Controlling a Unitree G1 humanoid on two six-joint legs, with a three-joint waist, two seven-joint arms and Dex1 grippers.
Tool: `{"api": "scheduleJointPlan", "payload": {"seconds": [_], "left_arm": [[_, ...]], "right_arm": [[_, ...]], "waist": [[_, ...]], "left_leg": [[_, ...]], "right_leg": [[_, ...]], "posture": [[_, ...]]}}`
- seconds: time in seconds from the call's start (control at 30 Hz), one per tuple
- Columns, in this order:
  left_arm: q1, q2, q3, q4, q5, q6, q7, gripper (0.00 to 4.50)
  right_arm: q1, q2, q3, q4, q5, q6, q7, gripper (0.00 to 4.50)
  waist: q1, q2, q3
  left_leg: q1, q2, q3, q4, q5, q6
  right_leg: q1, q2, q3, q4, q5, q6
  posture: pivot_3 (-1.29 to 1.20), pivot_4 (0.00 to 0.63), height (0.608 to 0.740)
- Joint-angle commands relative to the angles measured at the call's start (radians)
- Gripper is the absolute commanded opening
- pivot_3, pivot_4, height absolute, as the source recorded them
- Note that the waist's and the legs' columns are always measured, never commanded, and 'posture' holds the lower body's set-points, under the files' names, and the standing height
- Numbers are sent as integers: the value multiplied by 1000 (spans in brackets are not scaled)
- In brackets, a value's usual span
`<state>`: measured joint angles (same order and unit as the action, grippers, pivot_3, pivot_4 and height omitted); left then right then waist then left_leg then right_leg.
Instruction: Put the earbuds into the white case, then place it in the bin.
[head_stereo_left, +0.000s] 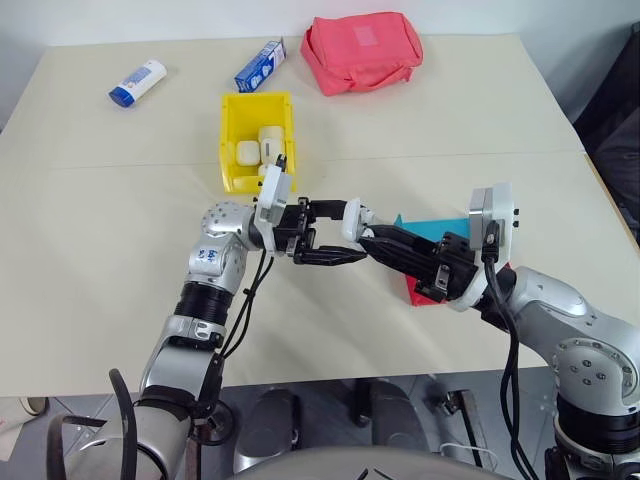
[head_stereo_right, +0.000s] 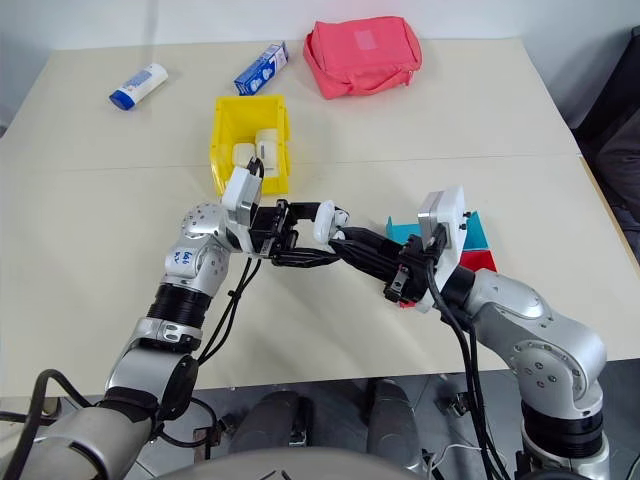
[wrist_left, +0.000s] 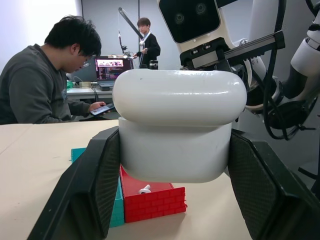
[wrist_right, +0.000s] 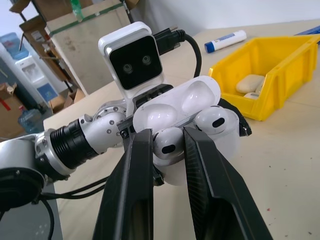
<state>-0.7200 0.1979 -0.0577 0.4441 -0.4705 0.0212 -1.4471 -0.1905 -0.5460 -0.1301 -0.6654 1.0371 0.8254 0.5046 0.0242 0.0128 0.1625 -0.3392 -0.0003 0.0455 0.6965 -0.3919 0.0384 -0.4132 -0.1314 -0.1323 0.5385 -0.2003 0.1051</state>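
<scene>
At far left of the beige table (head_stereo_left: 90, 200), a white tube w/ blue cap (head_stereo_left: 137, 82) is seen lying flat, and next along, near the far edge, a blue-and-white carton (head_stereo_left: 260, 64). The bin (head_stereo_left: 232, 140) is set just this side of the carton, w/ several pale rounded items (head_stereo_left: 258, 146) lying in it. In front of the bin, above the table centre, the left gripper (head_stereo_left: 325, 235) is held pointing toward the robot's right, its fingers clenched on the white case (wrist_left: 175, 150); in the left wrist view the case body is pinched between the two black pads (wrist_left: 102, 170), w/ the lid (wrist_left: 179, 97) sitting above them. In the right wrist view the lid is seen flipped open, both lid hollows showing, and one earbud (wrist_right: 212, 121) is seated in the case. The right gripper (wrist_right: 167, 145) is brought in from the right, meeting the case; its fingers are closed on a second earbud (wrist_right: 168, 143), held at the case's open mouth, touching or just beside it (cannot tell which). Farther right, under the right arm, a blue tray (head_stereo_left: 430, 228) and a red tray (wrist_left: 152, 197) are set side by side; something small and white (wrist_left: 145, 189) is lying in the red one. At the far edge, right of the carton, a pink-red pouch (head_stereo_left: 360, 50) is placed. In the left wrist view, a seated person (wrist_left: 45, 85) and a standing person (wrist_left: 146, 45) are visible beyond the table.
</scene>
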Motion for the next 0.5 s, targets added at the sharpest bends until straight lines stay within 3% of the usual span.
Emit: {"api": "scheduleJointPlan", "payload": {"seconds": [0.03, 0.37, 0.5], "left_arm": [[-21, -4, 46, -46, -45, -19, 9, 2792], [-23, 4, 36, -37, -33, -22, -7, 2792], [-26, 4, 36, -31, -32, -24, -6, 2792]], "right_arm": [[0, -42, 37, 8, -19, 31, 8, 487], [-61, -99, 70, -3, 8, 64, -7, 487], [-63, -104, 66, -8, 17, 68, -16, 1761]], "waist": [[0, 0, 0], [2, 0, 0], [1, 0, 0]], "left_leg": [[0, 0, 0, 0, 0, 0], [-1, 0, -1, 0, 0, 0], [-1, 0, -1, 0, 0, 0]], "right_leg": [[0, 0, 0, 0, 0, 0], [0, -1, -1, -1, 0, 0], [0, -1, -1, -1, 0, 0]], "posture": [[0, 150, 740], [0, 150, 740], [0, 150, 740]]}}
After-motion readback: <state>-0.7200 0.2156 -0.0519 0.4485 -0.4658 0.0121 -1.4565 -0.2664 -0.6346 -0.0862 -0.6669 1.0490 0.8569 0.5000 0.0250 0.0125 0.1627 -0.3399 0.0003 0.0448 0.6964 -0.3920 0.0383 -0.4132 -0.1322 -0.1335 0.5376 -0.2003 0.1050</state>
